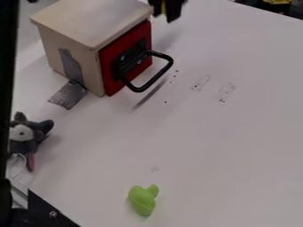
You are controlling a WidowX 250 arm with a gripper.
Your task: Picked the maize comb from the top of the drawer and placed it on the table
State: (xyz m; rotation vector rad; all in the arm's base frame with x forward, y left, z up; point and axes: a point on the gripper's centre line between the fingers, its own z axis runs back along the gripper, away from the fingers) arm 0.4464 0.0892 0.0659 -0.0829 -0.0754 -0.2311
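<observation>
- Camera view: the black two-finger gripper hangs at the far edge; how wide it stands and what it holds, I cannot tell.
- A yellow sliver shows at it, possibly the maize comb.
- Just left, a pale wooden drawer box with a red front stands on the white table.
- Near left of centre: a lime-green soft-looking toy.

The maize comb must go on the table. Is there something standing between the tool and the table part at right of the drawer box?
Nothing visible stands between the tool and that part of the table. The drawer box and its black handle are to the left of it.
</observation>
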